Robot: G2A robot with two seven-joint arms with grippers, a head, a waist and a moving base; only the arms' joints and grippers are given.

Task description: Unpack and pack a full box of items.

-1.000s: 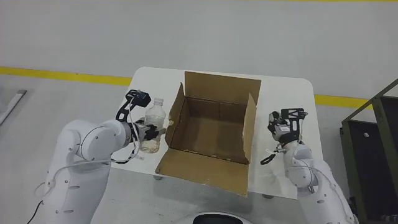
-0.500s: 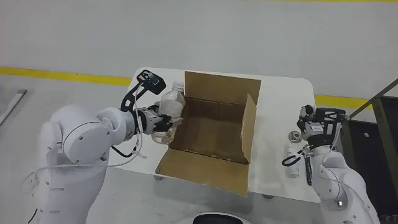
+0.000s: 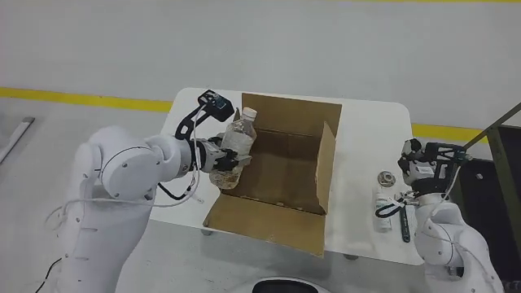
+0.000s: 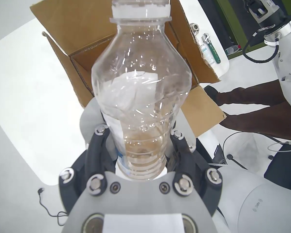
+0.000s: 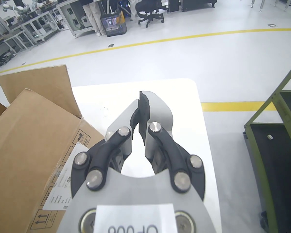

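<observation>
A clear plastic bottle [image 3: 234,148] [image 4: 140,81] with a white cap and a little brownish liquid hangs tilted over the left wall of the open cardboard box [image 3: 281,175] [image 4: 70,20]. My left gripper [image 3: 218,159] [image 4: 136,134] is shut on the bottle's lower half. The box's inside looks bare where it shows. Above the table's right edge, my right gripper [image 3: 420,171] [image 5: 141,112] is shut with nothing between its pads.
On the white table [image 3: 366,126], right of the box, lie a small round jar [image 3: 387,179] [image 4: 196,27], a white tube [image 3: 381,210] and a green-handled wrench [image 3: 404,221] [image 4: 212,49]. A green metal rack [image 3: 488,187] [image 5: 276,132] stands off the table's right side.
My left gripper has lifted the bottle from beside the box up and right over its left wall. The right arm has swung out to the table's right edge.
</observation>
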